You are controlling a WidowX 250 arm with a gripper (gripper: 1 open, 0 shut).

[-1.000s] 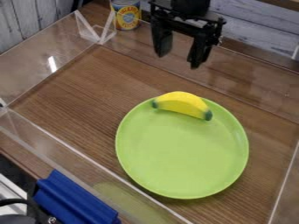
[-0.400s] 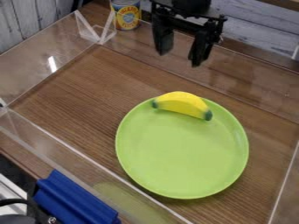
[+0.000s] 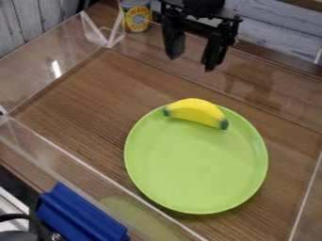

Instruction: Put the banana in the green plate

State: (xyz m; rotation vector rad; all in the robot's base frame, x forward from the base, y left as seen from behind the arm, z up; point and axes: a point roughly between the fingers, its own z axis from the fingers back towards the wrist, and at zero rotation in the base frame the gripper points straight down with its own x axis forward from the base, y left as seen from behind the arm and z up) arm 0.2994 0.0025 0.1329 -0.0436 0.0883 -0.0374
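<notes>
The yellow banana [image 3: 197,113] lies on the far rim area of the green plate [image 3: 195,169], its dark green tip pointing right. The plate rests on the wooden table, right of centre. My black gripper [image 3: 191,49] hangs above the back of the table, well behind the plate and apart from the banana. Its fingers point down, spread open with nothing between them.
Clear plastic walls [image 3: 51,66] enclose the wooden surface on the left, front and right. A yellow-labelled can [image 3: 136,17] stands at the back left behind the wall. A blue object [image 3: 82,221] sits outside the front wall at the bottom left.
</notes>
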